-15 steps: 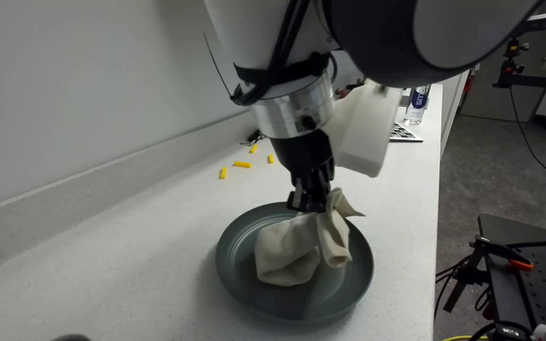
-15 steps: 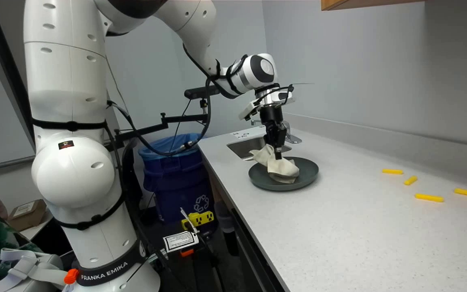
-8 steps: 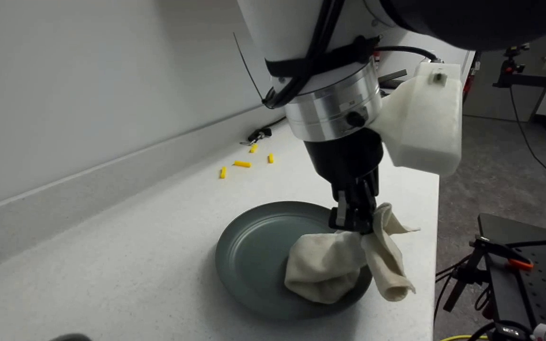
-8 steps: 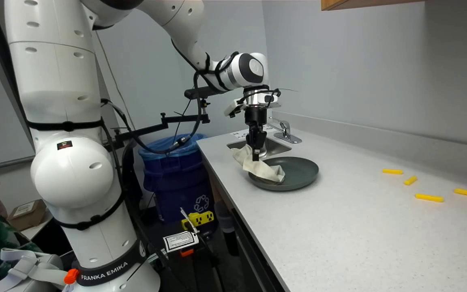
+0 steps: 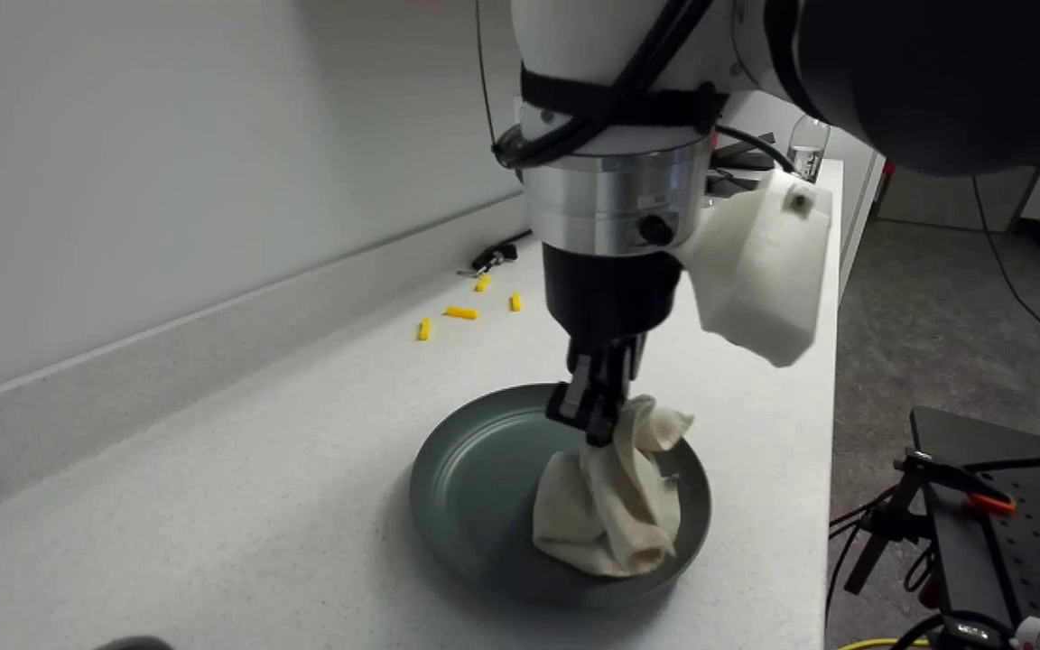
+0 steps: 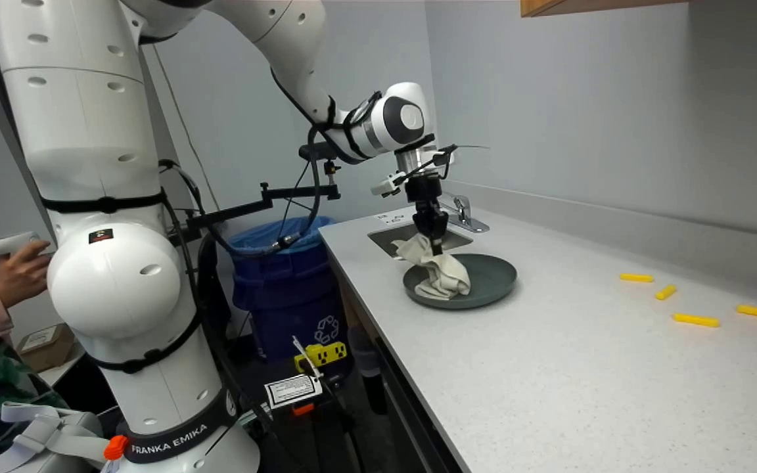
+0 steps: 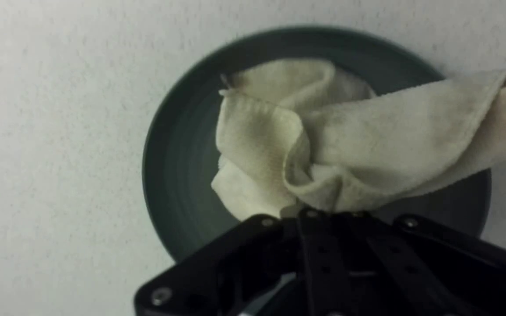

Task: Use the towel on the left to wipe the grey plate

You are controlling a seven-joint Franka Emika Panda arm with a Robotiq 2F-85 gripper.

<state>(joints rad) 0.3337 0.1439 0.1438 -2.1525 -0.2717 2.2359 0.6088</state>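
Note:
The grey-green plate (image 5: 475, 496) lies flat on the white counter and shows in the other exterior view (image 6: 493, 279) and in the wrist view (image 7: 174, 175). My gripper (image 5: 594, 430) points down above the plate, shut on the bunched cream towel (image 5: 610, 515). In an exterior view the gripper (image 6: 437, 249) holds the towel (image 6: 445, 276) near its middle. The towel's lower folds rest on the plate, toward the counter's open edge. In the wrist view the towel (image 7: 376, 140) spreads past the plate's rim at right. The fingertips (image 7: 319, 214) are partly hidden in the cloth.
Several yellow sticks (image 5: 461, 313) lie along the wall side, also in an exterior view (image 6: 695, 320). A sink (image 6: 391, 238) and faucet (image 6: 462, 211) are beyond the plate. A person's hand (image 6: 23, 272) holds a white controller behind the arm.
My gripper dragged the towel toward the counter's open edge, then came partly back over the plate. The wrist's tilt changed. The plate stayed put. A person's hand came into view.

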